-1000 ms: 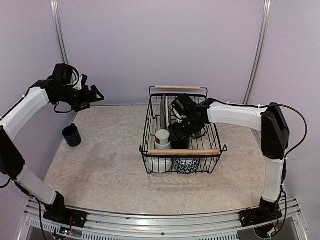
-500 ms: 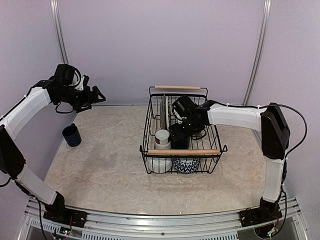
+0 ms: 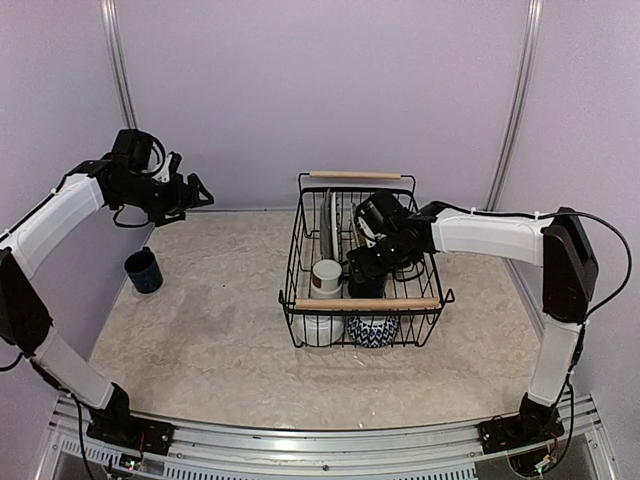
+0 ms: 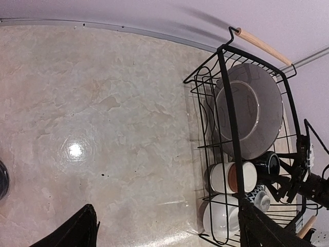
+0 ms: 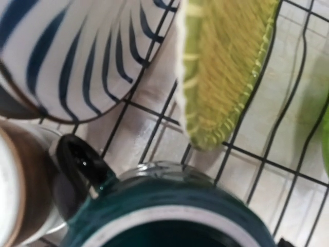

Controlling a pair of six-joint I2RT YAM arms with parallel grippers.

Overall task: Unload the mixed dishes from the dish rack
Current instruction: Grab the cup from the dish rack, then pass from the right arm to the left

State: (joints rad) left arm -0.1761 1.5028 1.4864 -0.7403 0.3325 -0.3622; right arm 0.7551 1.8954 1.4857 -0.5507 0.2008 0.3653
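Note:
The dish rack (image 3: 367, 303) stands mid-table with several dishes in it. My right gripper (image 3: 363, 267) reaches down into it, right over the upside-down dark green mug (image 5: 169, 211); its fingers are hidden in the right wrist view. Beside the mug are the white-brown cup (image 5: 20, 190), the striped plate (image 5: 61, 67) and the lime-green plate (image 5: 226, 67). The left wrist view shows the grey dish (image 4: 252, 113), the white bowl (image 4: 221, 221) and a patterned bowl (image 4: 257, 198). The navy mug (image 3: 144, 270) stands on the table at the left. My left gripper (image 3: 196, 190) is open and empty, high at the far left.
The rack's two wooden handles (image 3: 355, 175) lie at its far and near ends. Purple walls close the table at the back and sides. A metal rail (image 3: 300, 455) runs along the near edge.
My right wrist has shifted a little to the right inside the rack, staying over the dark green mug. My left gripper has drifted slightly to the right.

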